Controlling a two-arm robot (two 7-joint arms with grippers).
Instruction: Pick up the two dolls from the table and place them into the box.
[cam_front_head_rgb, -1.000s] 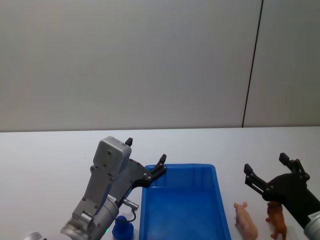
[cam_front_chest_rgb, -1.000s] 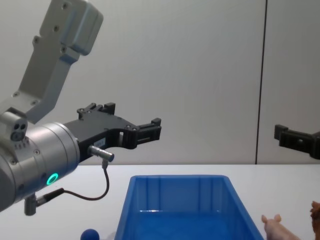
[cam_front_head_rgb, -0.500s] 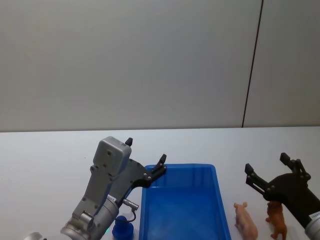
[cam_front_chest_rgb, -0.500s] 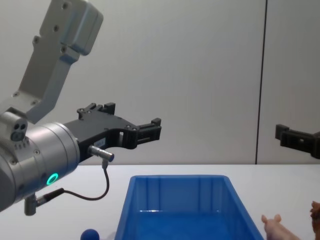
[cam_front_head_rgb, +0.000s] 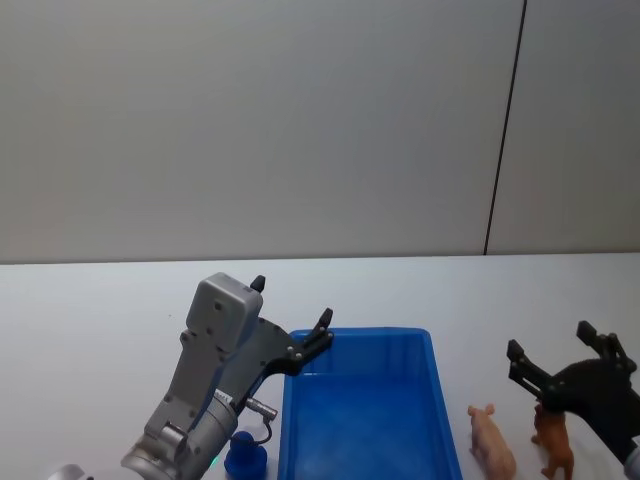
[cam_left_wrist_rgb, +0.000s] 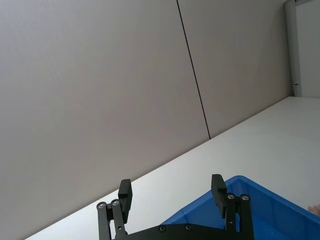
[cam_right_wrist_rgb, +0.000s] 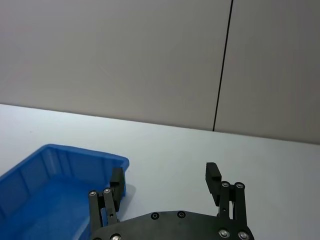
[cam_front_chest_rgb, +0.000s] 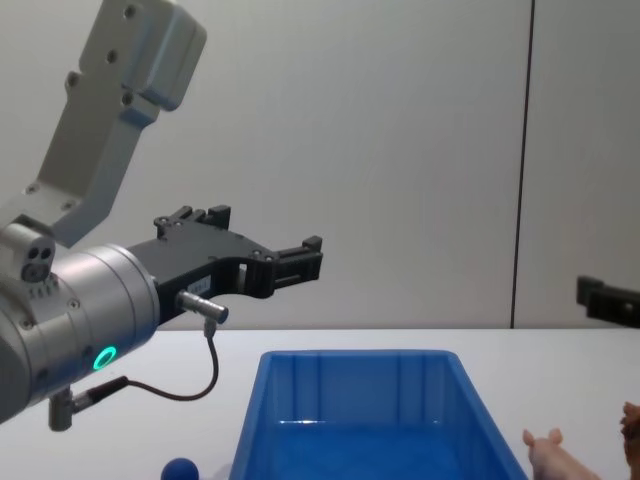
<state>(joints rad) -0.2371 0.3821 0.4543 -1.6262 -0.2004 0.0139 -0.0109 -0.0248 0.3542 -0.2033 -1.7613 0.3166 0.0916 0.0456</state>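
You're at the first pick: your right gripper (cam_front_head_rgb: 550, 338), fingers apart, hovers above the dark reddish-brown lumpy toy figure (cam_front_head_rgb: 553, 440) beside the pale pink toy pig (cam_front_head_rgb: 491, 440) on the white table (cam_front_head_rgb: 100, 320), right of the bright blue plastic bin (cam_front_head_rgb: 360, 333). Lower it next. Your left gripper (cam_front_head_rgb: 292, 300), likewise apart, hangs at the bin's left.

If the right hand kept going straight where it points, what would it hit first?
Its way looks free: the right hand, open, points across the table beside the box, so probably the back wall first, though depth is unclear.
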